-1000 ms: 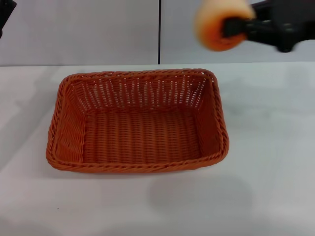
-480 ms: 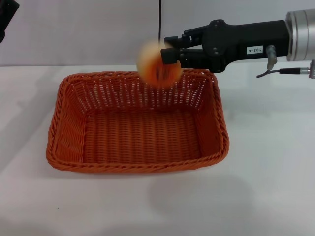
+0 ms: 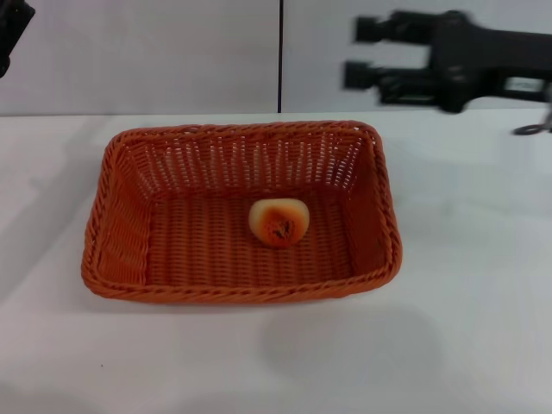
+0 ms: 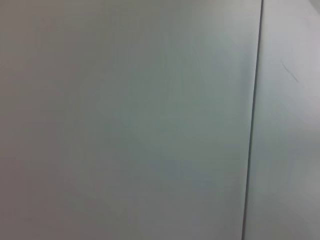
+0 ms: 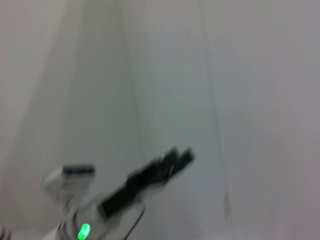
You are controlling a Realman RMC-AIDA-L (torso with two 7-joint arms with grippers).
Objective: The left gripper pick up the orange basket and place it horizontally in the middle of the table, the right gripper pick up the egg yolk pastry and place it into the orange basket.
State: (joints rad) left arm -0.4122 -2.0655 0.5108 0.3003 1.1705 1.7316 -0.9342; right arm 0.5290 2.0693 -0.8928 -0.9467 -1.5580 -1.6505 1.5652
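On my head view, the left end effector [image 3: 10,30] is only a dark sliver at the upper left corner, parked well clear of the bench [image 3: 466,328]; I cannot tell how its fingers stand. Its own wrist view gives me only a pale wall with a thin dark seam [image 4: 252,120]. Moving right, the basket [image 3: 112,259] sits lengthwise across the middle of the bench, and the pastry [image 3: 279,222] lies on its floor, a little right of centre, brown top tipped toward me. Further right, the right end effector [image 3: 362,53] hangs above and behind the basket's far right corner, fingers spread apart and empty. The right wrist view shows neither basket nor pastry, just wall and, low down, the far-off left arm with a green light [image 5: 84,231].
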